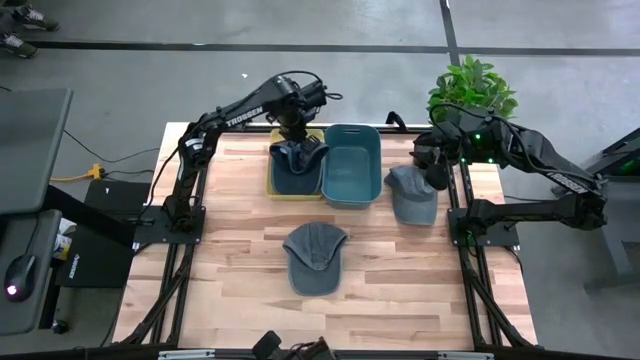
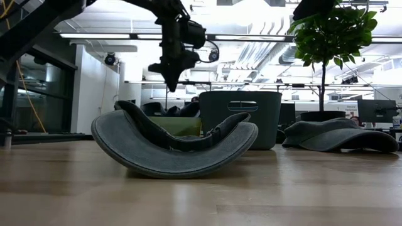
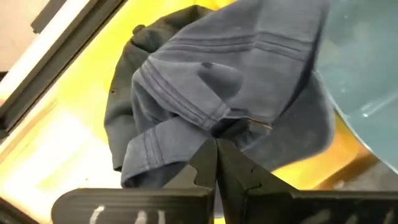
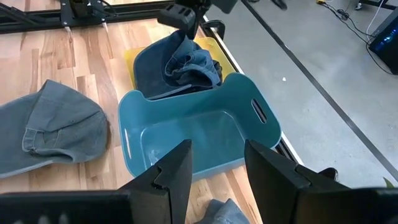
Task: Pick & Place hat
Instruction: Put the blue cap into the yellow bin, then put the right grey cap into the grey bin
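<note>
Landmark: teal bin (image 1: 351, 165) stood mid-counter (image 1: 240, 290), its inside bare.
Left of bin: yellow tray (image 1: 276, 180) touched it, blocked by a bunched hat (image 1: 297, 160) and the left claw (image 1: 296, 138) above.
Right of bin: a hat (image 1: 411, 192) lay just beside.
Front of bin: a hat (image 1: 314, 256) lay apart; bare wood either side.

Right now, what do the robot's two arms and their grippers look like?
Both arms are dark, almost black, jointed links on black frames at the table's sides. The left arm has white TROSSEN lettering and a looping black cable near the wrist; the right arm shows green indicator lights. The left gripper and right gripper each have two flat, angular black fingers.
</note>
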`<state>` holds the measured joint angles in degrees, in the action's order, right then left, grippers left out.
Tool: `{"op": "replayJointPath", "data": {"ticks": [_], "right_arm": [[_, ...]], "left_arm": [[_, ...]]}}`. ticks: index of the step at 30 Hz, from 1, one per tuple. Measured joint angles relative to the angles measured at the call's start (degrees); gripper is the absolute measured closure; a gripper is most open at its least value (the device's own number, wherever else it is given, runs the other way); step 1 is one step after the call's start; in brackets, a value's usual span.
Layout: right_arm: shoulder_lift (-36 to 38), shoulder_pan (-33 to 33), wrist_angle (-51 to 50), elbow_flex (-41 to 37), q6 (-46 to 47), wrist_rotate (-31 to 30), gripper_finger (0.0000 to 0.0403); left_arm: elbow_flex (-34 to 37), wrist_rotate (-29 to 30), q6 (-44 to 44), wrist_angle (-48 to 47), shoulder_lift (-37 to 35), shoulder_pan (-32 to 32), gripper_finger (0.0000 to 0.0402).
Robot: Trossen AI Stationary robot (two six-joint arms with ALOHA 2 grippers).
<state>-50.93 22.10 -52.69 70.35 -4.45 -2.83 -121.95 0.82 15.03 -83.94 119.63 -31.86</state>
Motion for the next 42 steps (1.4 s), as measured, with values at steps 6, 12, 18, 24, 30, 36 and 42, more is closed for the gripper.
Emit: {"op": "replayJointPath", "data": {"ticks": [6,12,18,24,30,36,42], "right_arm": [[0.88,0.01,-2.59,-0.02,-0.29,2.12,0.0261],[2.36,-0.01,-6.77,-0.02,-0.31,9.75,0.0261],[4.09,-3.41,-11.23,-0.02,0.54,16.42,0.0261],[5.82,-11.34,-15.21,-0.02,4.96,16.42,0.0261],[6.53,-19.47,-15.76,-0.02,9.56,14.60,0.0261],[6.52,-28.71,-13.02,-3.61,14.31,14.70,0.0261],[7.70,-38.32,-7.95,-15.52,23.98,12.50,0.0261]], "left_arm": [[-2.67,-0.26,-1.97,-1.75,-0.02,2.06,0.0401],[-2.67,0.22,-2.34,-4.33,0.04,3.90,0.0401],[-2.67,3.01,-0.71,-5.60,0.04,6.21,0.0401],[-2.69,3.49,3.25,-4.79,-1.40,9.80,0.0401],[-2.69,5.58,8.68,-4.61,-2.42,15.26,0.0401],[-2.62,7.06,13.67,-5.92,-2.17,21.08,0.0401],[-2.62,8.46,15.25,-5.58,-2.19,26.49,0.0401]]}}
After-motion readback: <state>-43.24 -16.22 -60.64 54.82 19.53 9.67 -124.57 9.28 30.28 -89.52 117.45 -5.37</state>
